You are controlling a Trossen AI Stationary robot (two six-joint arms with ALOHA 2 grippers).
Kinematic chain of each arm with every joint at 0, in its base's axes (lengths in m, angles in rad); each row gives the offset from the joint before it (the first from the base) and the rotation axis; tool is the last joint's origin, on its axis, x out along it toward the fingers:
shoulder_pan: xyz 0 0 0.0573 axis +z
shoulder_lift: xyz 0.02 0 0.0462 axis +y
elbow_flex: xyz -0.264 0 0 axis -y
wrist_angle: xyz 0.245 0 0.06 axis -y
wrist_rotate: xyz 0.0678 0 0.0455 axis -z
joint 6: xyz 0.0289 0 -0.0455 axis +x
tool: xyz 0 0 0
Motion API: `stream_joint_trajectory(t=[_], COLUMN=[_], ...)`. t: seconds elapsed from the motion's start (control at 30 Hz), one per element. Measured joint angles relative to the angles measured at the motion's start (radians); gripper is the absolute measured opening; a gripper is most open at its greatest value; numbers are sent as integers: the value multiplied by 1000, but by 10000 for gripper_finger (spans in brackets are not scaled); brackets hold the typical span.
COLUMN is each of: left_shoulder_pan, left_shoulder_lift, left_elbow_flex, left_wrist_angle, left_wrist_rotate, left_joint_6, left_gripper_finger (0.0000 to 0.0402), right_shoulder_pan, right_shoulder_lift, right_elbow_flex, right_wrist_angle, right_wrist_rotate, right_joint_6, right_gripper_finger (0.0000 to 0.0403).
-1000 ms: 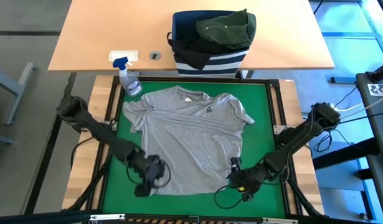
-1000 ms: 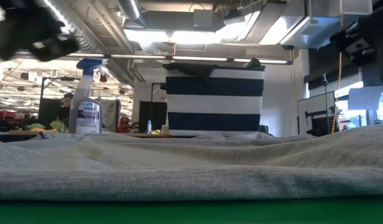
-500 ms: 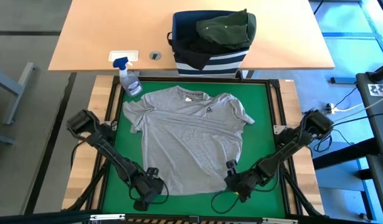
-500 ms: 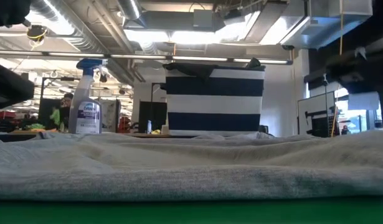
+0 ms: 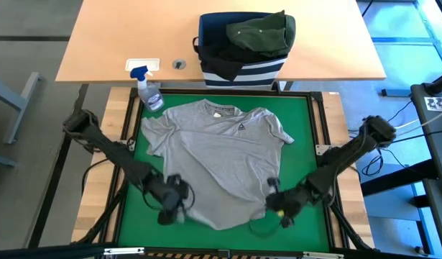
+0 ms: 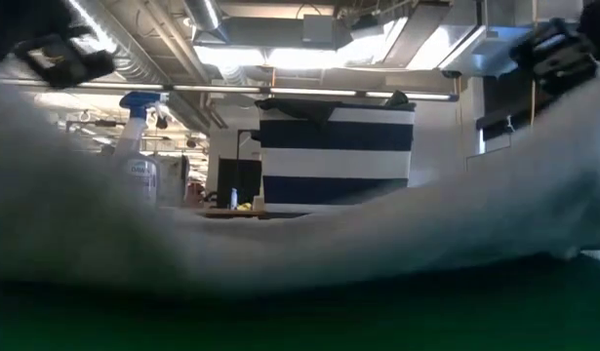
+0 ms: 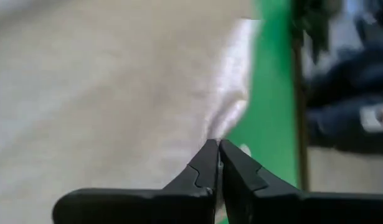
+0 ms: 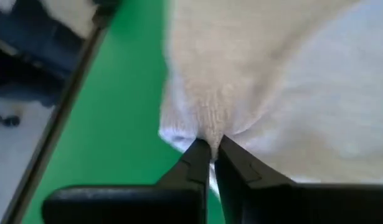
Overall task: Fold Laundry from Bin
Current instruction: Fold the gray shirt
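The light grey shirt (image 5: 219, 155) lies flat on the green mat (image 5: 307, 119) before the bin (image 5: 242, 44), its hem corners pinched by the left gripper (image 5: 174, 205) and right gripper (image 5: 279, 205), both clenched on cloth; judged best lifted evenly and together.

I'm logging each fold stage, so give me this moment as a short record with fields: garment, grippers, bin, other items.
garment: light grey T-shirt, spread front-up on the green mat, collar toward the bin
left gripper: shut on the T-shirt's bottom hem, at its left corner
right gripper: shut on the hem's right corner
hem: lifted off the mat in the low view
bin: striped navy, on the wooden table, holding a dark olive garment
other items: spray bottle at the mat's far left corner
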Motion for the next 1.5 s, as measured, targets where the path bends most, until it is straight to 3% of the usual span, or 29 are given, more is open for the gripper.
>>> stream_joint_trajectory(t=[0.13,0.3,0.47,0.63,0.73,0.83,1.07,1.2,1.37,1.5], left_shoulder_pan=[83,167,239,286,272,203,19,-26,-7,33], left_shoulder_lift=[-58,-58,-53,-62,-63,-63,9,87,174,203], left_elbow_flex=[-45,-147,-198,-148,-90,-69,-68,-68,-69,-69], left_wrist_angle=[-110,-110,-111,-106,-95,-10,33,25,-52,-88], left_wrist_rotate=[-164,-218,-182,25,135,152,-29,-106,-206,-201], left_joint_6=[0,-5,-30,-26,-24,1,52,164,241,240], left_gripper_finger=[6,6,26,88,121,142,151,151,151,151], right_shoulder_pan=[-121,-240,-334,-379,-333,-228,-61,-47,-48,-48], right_shoulder_lift=[-37,-3,39,2,-47,-63,20,91,149,162], right_elbow_flex=[-1,-1,-2,39,63,53,-28,-37,-37,-37], right_wrist_angle=[-99,-139,-145,-270,-313,-236,-48,-23,5,25], right_wrist_rotate=[32,117,80,-98,-183,-149,114,123,122,104], right_joint_6=[49,194,224,179,176,141,47,48,46,79], right_gripper_finger=[8,37,93,174,209,230,236,236,237,237])
